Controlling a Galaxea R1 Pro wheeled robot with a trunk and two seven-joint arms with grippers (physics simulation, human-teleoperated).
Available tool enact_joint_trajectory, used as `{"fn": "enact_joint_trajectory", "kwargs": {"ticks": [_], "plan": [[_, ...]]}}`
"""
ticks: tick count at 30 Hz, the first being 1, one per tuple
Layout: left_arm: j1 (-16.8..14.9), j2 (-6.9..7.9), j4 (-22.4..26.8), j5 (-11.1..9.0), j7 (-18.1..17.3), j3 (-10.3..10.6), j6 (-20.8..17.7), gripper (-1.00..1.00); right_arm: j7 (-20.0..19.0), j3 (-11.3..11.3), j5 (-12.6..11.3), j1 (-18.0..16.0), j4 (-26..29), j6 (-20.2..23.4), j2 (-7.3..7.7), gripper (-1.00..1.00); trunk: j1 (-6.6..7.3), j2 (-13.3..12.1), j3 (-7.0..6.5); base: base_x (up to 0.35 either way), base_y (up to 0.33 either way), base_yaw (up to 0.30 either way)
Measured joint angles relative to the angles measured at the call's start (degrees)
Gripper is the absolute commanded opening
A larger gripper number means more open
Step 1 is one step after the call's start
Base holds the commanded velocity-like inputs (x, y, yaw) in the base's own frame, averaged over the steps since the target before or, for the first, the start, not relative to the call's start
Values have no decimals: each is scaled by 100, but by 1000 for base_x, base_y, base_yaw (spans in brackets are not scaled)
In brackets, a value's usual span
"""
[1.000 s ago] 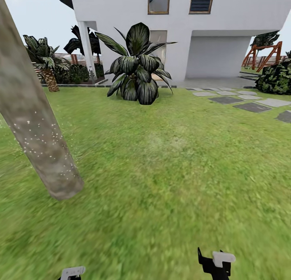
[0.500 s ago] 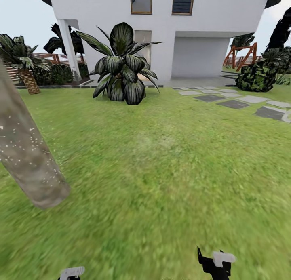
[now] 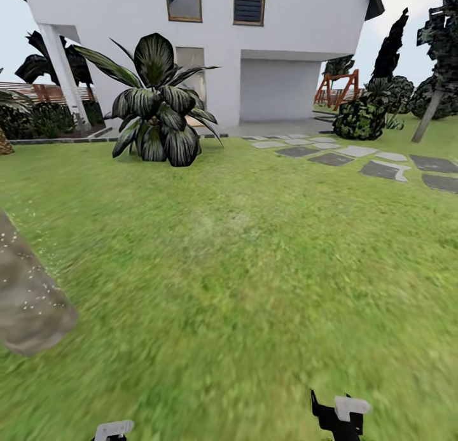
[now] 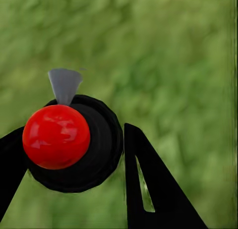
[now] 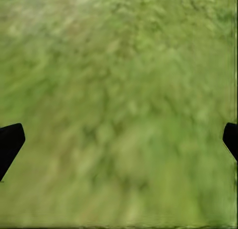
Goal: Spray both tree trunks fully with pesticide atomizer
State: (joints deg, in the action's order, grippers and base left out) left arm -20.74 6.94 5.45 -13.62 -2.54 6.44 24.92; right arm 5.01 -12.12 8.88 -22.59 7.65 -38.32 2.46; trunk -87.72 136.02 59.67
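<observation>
The pesticide atomizer (image 4: 64,140), a black round body with a glossy red ball top and a grey nozzle, sits between the black fingers (image 4: 144,184) of my left gripper (image 4: 74,149), which is shut on it above the grass. In the head view the left gripper (image 3: 113,430) and right gripper (image 3: 340,415) peek in at the bottom edge. One thick pale grey-beige tree trunk (image 3: 25,294) dotted with white specks stands at the far left. My right gripper (image 5: 119,144) is open over bare lawn (image 3: 242,269).
A white house (image 3: 280,21) stands ahead with a large dark broad-leaved plant (image 3: 156,107) in front of it. Grey stepping stones (image 3: 381,168) run across the grass at the right, near dark bushes (image 3: 359,116) and a red-brown swing frame (image 3: 337,88).
The camera has turned to the right, so the whole scene has slid left and the speckled trunk now sits at the left edge. Both grippers keep their places in the picture.
</observation>
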Motion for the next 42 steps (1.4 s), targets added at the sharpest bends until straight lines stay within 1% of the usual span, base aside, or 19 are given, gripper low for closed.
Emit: {"fn": "enact_joint_trajectory", "kwargs": {"ticks": [42], "plan": [[0, -9, 0, 1, 0, 7, 4, -100, -9, 0, 5, 0, -9, 0, 0, 100, 0, 0, 0, 0, 0, -300]]}}
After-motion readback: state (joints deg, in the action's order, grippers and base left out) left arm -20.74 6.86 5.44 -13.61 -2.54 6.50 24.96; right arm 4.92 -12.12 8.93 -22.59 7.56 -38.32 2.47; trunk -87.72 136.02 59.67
